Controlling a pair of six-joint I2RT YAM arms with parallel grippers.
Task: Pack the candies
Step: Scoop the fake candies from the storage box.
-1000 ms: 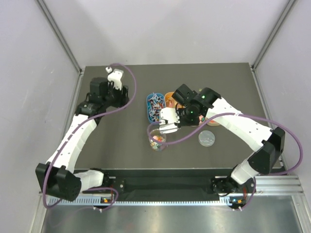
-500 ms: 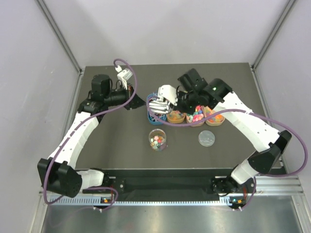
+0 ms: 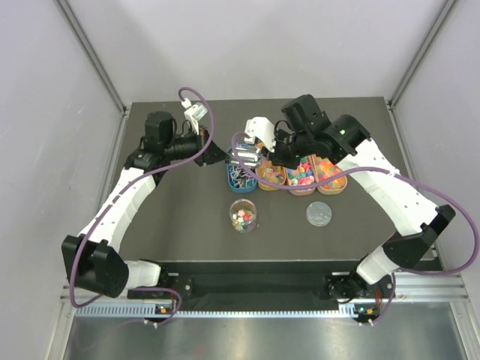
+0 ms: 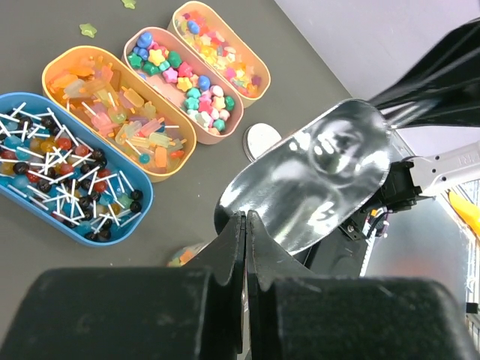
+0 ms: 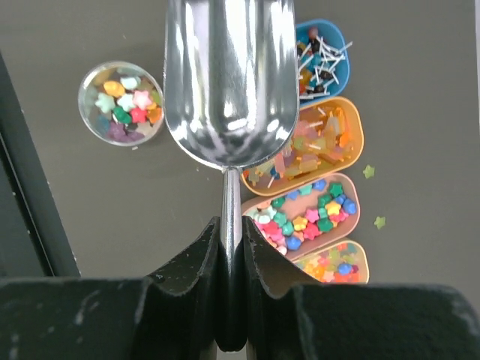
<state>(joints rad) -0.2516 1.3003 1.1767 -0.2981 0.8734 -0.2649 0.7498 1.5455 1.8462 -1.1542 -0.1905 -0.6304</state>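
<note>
**Empty scoop over the trays, left jaws shut on nothing**

The right jaws pinch the handle of a metal scoop (image 5: 229, 82). Its bowl is empty and hangs above the far end of the blue tray (image 3: 240, 180). The candies (image 3: 301, 177) fill four oval trays (image 5: 360, 135) set in a row on the counter (image 3: 172, 217), just near and right of those jaws. More candies sit in the jar (image 3: 242, 216), nearer still, with its lid (image 3: 319, 214) to its right. A few green stars (image 5: 368, 172) lie loose on the far side of the trays. The left jaws are pressed together, holding nothing, just left of the blue tray and beside the scoop.

A second ago the scoop was lower, near the jar; it has since risen and swung a short way, to the trays. The left arm has moved right towards them, and its jaws, then spread, have closed.
</note>
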